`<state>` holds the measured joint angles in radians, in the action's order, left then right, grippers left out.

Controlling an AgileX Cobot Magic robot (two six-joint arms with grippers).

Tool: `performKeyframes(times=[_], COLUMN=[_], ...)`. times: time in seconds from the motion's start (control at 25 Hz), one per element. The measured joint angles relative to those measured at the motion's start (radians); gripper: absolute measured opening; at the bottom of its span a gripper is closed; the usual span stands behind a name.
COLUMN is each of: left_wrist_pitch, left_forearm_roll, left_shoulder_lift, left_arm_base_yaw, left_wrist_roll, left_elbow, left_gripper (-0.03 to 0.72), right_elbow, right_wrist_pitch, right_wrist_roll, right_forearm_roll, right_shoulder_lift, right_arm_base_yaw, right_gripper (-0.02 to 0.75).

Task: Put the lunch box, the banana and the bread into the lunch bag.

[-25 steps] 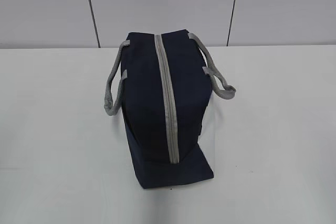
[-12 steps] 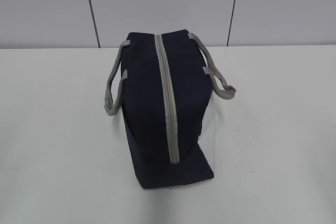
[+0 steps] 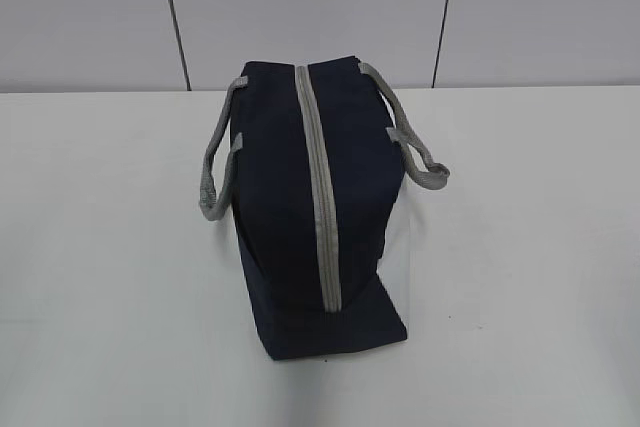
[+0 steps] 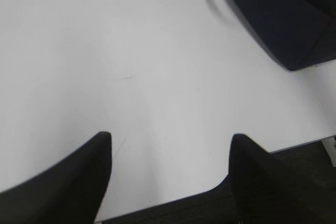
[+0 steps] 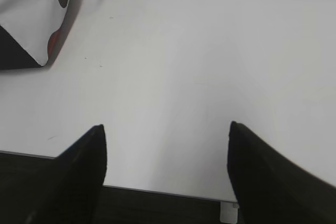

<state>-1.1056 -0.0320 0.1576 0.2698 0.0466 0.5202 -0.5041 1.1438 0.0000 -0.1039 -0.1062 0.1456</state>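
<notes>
The navy lunch bag (image 3: 280, 177) stands in the middle of the white table, its grey zipper strip (image 3: 318, 187) running along the top and lying shut. Grey handles hang at its left (image 3: 212, 172) and right (image 3: 415, 152). A corner of the bag shows in the left wrist view (image 4: 289, 24). My left gripper (image 4: 170, 136) is open and empty over bare table. My right gripper (image 5: 166, 126) is open and empty over the table's edge. Neither gripper shows in the exterior view. The lunch box, banana and bread are out of view.
A white panel with a black dot and a red mark (image 5: 37, 19), next to dark fabric, sits at the top left of the right wrist view. The table's edge runs under both grippers, in the left wrist view (image 4: 294, 145) and the right wrist view (image 5: 157, 188).
</notes>
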Motion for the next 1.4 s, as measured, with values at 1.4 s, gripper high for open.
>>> performKeyframes(times=[1.4], left_wrist_pitch=[-0.001], left_forearm_roll=[0.002], left_shoulder_lift=[-0.175], left_arm_base_yaw=[-0.273], left_wrist_roll=[0.000], left_elbow=[0.000], left_gripper=[0.424], right_elbow=[0.000], right_wrist_pitch=[-0.002], right_wrist_roll=[0.000], right_forearm_roll=[-0.002], right_shoulder_lift=[0.124], right_arm_base_yaw=[-0.156], right_gripper=[0.528])
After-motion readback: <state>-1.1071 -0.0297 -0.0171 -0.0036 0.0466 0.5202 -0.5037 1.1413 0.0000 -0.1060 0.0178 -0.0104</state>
